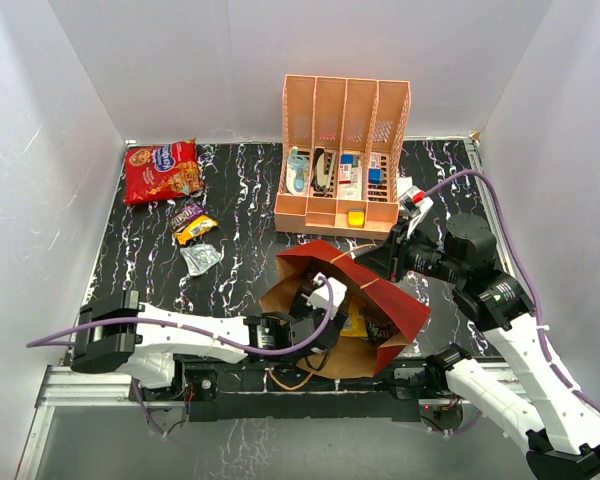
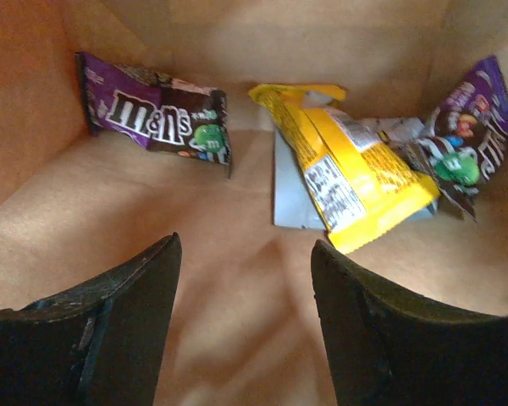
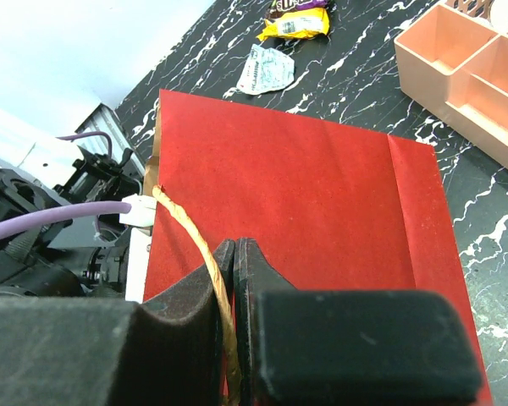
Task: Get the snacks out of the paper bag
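The paper bag (image 1: 395, 300), red outside and kraft inside, lies on its side with its mouth toward my left arm. My left gripper (image 2: 245, 275) is open and empty inside the bag (image 2: 237, 169); from above it shows at the bag's mouth (image 1: 330, 300). Ahead of it lie a purple-brown M&M's packet (image 2: 157, 114), a yellow packet (image 2: 356, 169) on a silver one (image 2: 289, 199), and another purple packet (image 2: 470, 139). My right gripper (image 3: 235, 247) is shut on the bag's twine handle (image 3: 190, 228), above the red wall (image 3: 322, 203); it shows from above too (image 1: 383, 262).
A red cookie bag (image 1: 163, 170), a yellow and brown packet pair (image 1: 194, 222) and a silver packet (image 1: 201, 259) lie on the black marbled table (image 1: 240, 260) at the left. A peach slotted rack (image 1: 342, 150) with small items stands behind the bag.
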